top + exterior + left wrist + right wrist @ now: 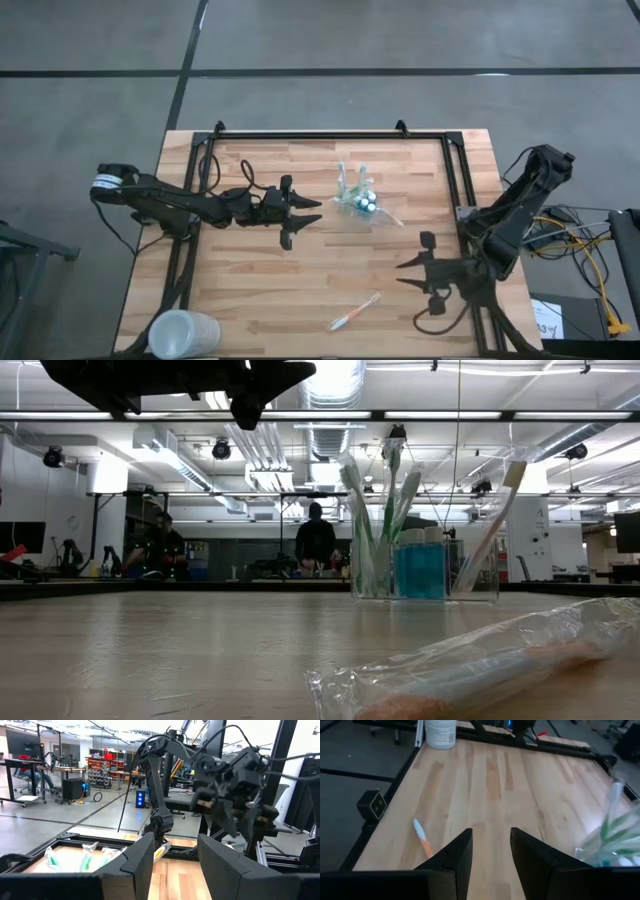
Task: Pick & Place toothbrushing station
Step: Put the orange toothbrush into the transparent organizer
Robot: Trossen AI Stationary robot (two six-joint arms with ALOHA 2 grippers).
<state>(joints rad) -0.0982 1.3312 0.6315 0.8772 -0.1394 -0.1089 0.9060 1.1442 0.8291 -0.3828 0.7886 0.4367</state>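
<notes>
The see-through holder [360, 203] stands upright on the table's far middle. Green and white toothbrushes [385, 510] and small blue tubes [420, 565] stand in it. It also shows in the right wrist view [615, 837]. An orange-and-white toothbrush in a clear wrapper [355, 312] lies on the table near the front edge; it shows in the low view [480, 665] and the right wrist view [421, 837]. My left gripper [312, 217] is open, above the table, left of the holder. My right gripper [405, 274] is open, above the table, right of the wrapped toothbrush.
A frosted white cup [183, 335] stands at the table's near left corner, also in the right wrist view [440, 732]. A black frame [330, 135] runs along the far and side edges. People show in the room beyond the table [316, 540].
</notes>
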